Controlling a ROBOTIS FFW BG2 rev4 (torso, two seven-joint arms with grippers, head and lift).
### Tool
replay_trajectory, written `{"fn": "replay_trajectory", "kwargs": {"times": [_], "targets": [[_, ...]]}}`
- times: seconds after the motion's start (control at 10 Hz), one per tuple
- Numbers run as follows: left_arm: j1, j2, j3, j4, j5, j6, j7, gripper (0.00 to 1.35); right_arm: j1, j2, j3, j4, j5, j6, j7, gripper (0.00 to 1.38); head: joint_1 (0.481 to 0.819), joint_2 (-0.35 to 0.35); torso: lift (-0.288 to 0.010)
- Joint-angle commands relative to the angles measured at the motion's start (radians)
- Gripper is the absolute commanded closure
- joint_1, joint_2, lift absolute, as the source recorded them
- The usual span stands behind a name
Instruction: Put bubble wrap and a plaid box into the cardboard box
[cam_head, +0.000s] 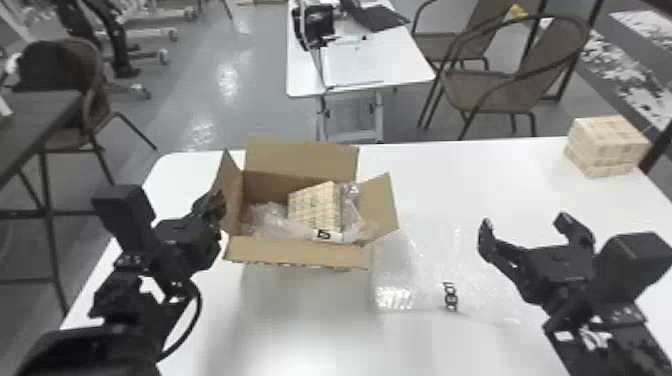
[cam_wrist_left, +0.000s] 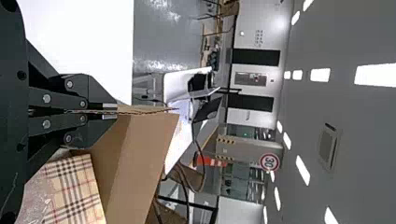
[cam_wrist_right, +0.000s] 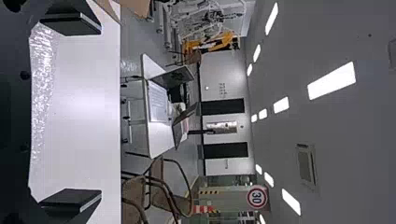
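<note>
My left gripper (cam_head: 218, 204) is at the left side of the open cardboard box (cam_head: 298, 251). In the left wrist view the same gripper (cam_wrist_left: 109, 111) is shut on the thin edge of the cardboard box (cam_wrist_left: 147, 158). A plaid box (cam_head: 315, 205) rests tilted inside, with crumpled bubble wrap (cam_head: 270, 218) around it; the left wrist view shows the plaid box (cam_wrist_left: 74, 189) too. Over the table, right of the carton, my right gripper (cam_head: 525, 226) stands open and holds nothing. Its fingers are wide apart in the right wrist view, with the right gripper (cam_wrist_right: 100, 112) above the tabletop.
A flat sheet of bubble wrap (cam_head: 430, 265) lies on the white table (cam_head: 480, 175) between the carton and my right gripper. More plaid boxes (cam_head: 607, 145) are stacked at the table's far right corner. Chairs and another table (cam_head: 400, 62) stand beyond.
</note>
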Motion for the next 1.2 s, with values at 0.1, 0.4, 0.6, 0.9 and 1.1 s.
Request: {"fn": "replay_trajectory", "kwargs": {"times": [0.1,0.4,0.6,0.9,1.1], "targets": [[0.000,-0.003,0.029,0.037,0.066,0.011,0.012,1.23,0.025,0.002,0.000,0.003,0.012,-0.009,-0.013,0.07,0.695,0.115,-0.109],[-0.023,-0.003,0.047,0.046,0.100,0.031,0.052,1.23,0.027,0.002,0.001,0.008,0.021,-0.005,-0.013,0.07,0.695,0.133,-0.109],[-0.045,-0.003,0.056,0.094,0.174,0.032,0.103,1.23,0.027,0.002,0.001,0.006,0.032,0.000,-0.013,0.07,0.695,0.143,-0.109],[-0.048,-0.003,0.041,0.157,0.286,-0.031,0.213,1.22,0.025,0.002,0.001,0.000,0.042,0.009,-0.012,0.07,0.695,0.154,-0.109],[-0.060,-0.003,0.036,0.204,0.321,-0.134,0.273,1.22,0.024,0.002,0.006,-0.002,0.046,0.020,-0.012,0.07,0.695,0.166,-0.109]]}}
